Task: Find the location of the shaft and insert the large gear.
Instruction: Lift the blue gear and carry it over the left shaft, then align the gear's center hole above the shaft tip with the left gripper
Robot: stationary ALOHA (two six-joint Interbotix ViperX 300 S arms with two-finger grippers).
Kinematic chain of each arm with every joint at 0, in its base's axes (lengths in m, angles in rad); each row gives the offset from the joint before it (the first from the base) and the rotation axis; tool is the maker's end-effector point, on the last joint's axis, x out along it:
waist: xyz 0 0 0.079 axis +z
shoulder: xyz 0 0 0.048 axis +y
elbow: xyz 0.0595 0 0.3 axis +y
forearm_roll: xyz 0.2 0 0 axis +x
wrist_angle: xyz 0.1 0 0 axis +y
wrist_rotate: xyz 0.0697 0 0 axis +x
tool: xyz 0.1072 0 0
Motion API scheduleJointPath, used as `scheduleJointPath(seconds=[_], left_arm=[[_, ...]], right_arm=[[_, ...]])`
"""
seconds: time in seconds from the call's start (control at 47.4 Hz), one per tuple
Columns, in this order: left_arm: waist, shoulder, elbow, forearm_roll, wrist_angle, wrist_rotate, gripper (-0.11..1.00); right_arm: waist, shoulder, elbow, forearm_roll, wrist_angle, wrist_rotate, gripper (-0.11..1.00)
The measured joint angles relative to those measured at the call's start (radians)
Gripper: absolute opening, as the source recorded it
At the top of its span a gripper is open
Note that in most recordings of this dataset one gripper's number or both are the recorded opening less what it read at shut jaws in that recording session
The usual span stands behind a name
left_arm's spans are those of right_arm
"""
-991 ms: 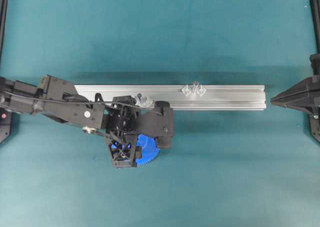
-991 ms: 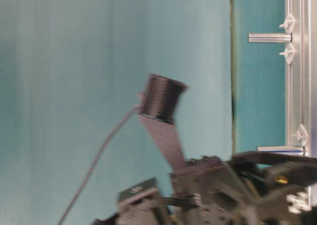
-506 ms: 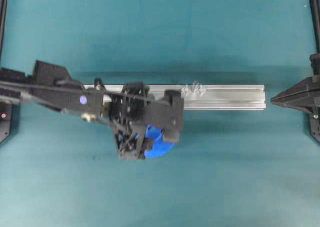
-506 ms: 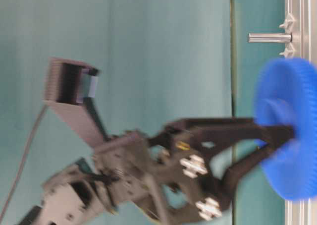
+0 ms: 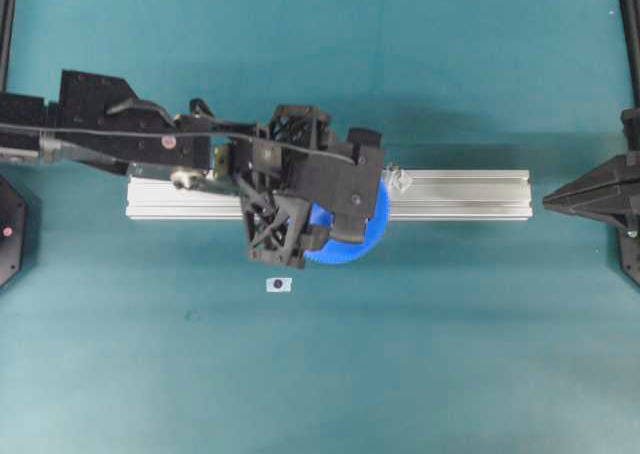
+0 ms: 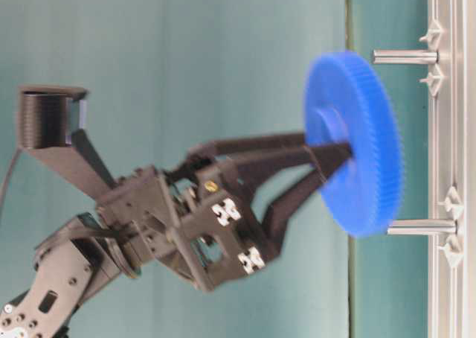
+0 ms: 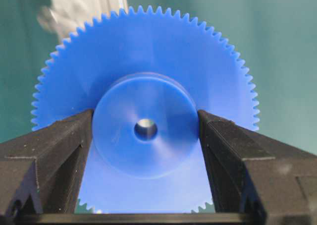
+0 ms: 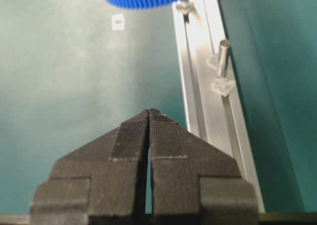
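Left gripper (image 7: 145,136) is what I see first: its two black fingers (image 7: 54,150) pinch the raised hub of the large gear (image 7: 148,76) from both sides, so the blue disc hangs in the clamp with its small centre hole facing the wrist camera. From overhead, I have that arm reaching in from the left, with the gear (image 5: 360,236) held over the front edge of the aluminium rail (image 5: 460,194). In the table-level view the disc (image 6: 349,141) is clear of the rail, face-on to it and slightly tilted, between two look-alike pins: one shaft (image 6: 405,56) near its upper rim and the other pin (image 6: 420,226) just beside its lower rim. I cannot tell whether the teeth touch that lower pin. A small white tag (image 5: 279,284) with a dark dot lies on the teal table (image 5: 320,374) in front of the rail. Far right, the right gripper (image 8: 149,117) rests with its pads pressed together on nothing
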Motion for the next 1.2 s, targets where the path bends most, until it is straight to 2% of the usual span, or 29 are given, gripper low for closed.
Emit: scheduleJointPath(seconds=[0.38,0.717,1.202], left_arm=[[0.038,0.066,-0.014,0.0,-0.187,0.057,0.71],[0.063,0.126,-0.049,0.0,-0.233,0.083,0.71],[0.069,0.21,-0.087,0.0,-0.244,0.081,0.71]], right_arm=[[-0.003,-0.025,0.002,-0.002,0.0,0.002,0.0],[-0.014,-0.035,0.012,-0.002,0.002,0.0,0.0],[-0.018,-0.058,0.018,-0.002,0.005,0.002,0.0]])
